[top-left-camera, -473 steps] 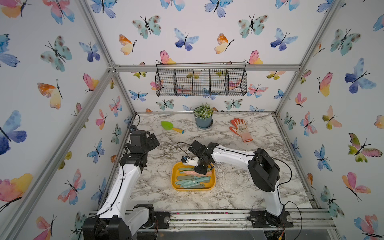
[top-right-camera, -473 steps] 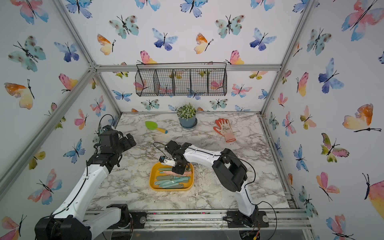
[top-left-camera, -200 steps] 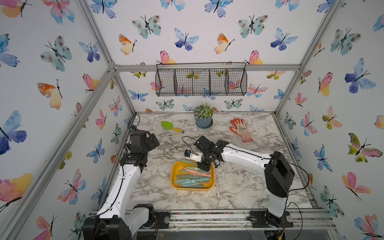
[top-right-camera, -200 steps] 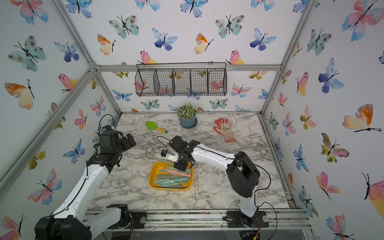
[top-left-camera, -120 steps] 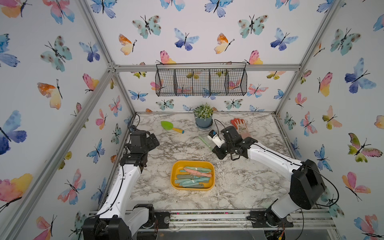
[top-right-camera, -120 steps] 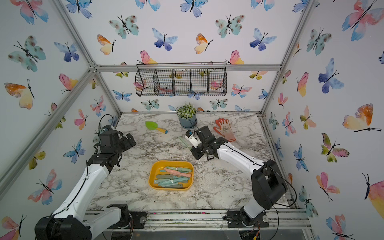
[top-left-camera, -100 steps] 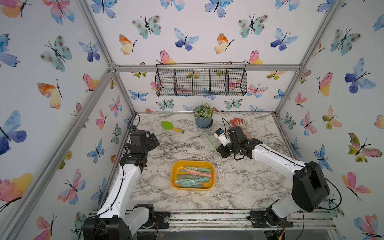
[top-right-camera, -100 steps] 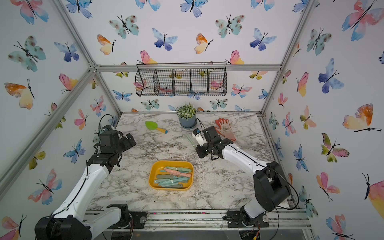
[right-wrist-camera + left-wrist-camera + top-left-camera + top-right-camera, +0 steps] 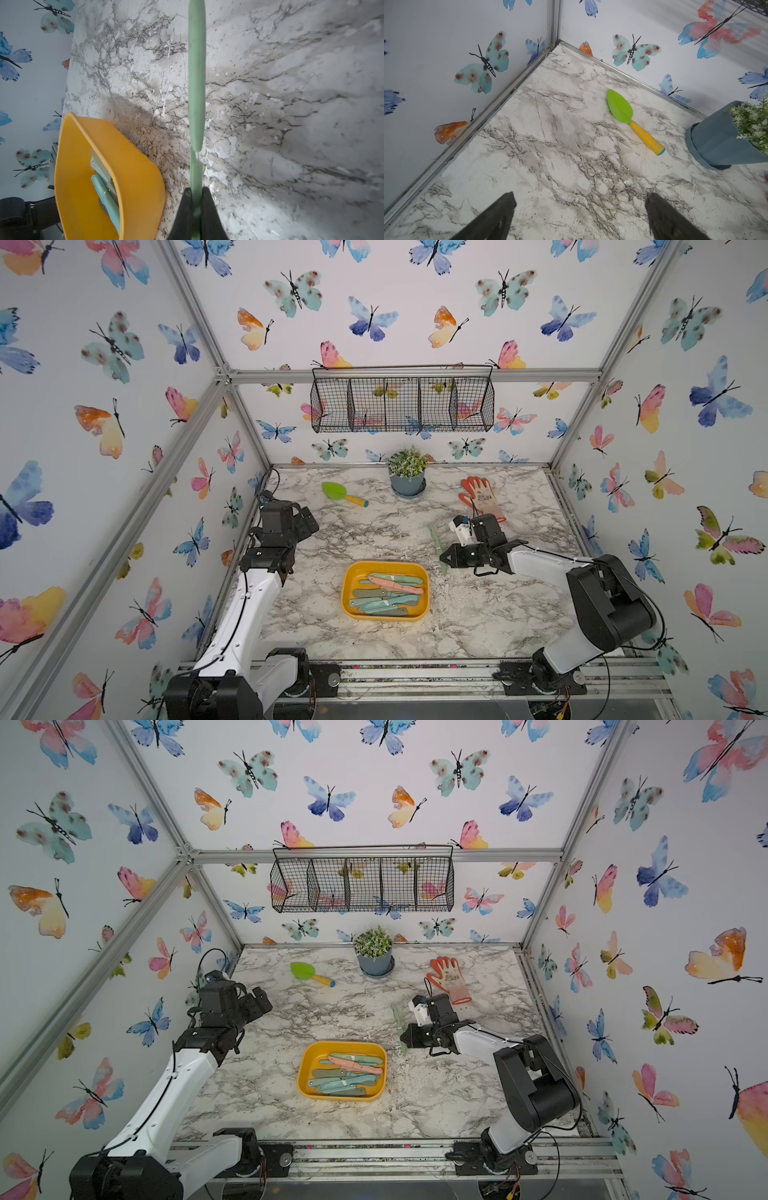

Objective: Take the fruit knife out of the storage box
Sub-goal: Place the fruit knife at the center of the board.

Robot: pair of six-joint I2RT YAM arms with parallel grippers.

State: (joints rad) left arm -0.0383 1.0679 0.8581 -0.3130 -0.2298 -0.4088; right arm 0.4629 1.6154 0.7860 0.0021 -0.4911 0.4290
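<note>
Pinching the fruit knife [image 9: 196, 83] tightly, the right fingers [image 9: 187, 207] now hold it right of the storage box [image 9: 135, 176], so it's out.

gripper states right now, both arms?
Left gripper: jaws open, empty.
Right gripper: jaws shut on the green knife, outside the yellow tray.

Storage box [image 9: 385, 564] sat on table [image 9: 365, 531], front middle. Other knives [image 9: 386, 593] lay in box. Fruit knife [image 9: 436, 542] was outside box, just beside it at 2 o'clock. Plant pot [image 9: 407, 484] stood far back at 12 o'clock. Trowel [image 9: 343, 493] lay at 11 o'clock, glove [image 9: 478, 492] at 1 o'clock. Wire basket [image 9: 402, 404] hung on back wall.
</note>
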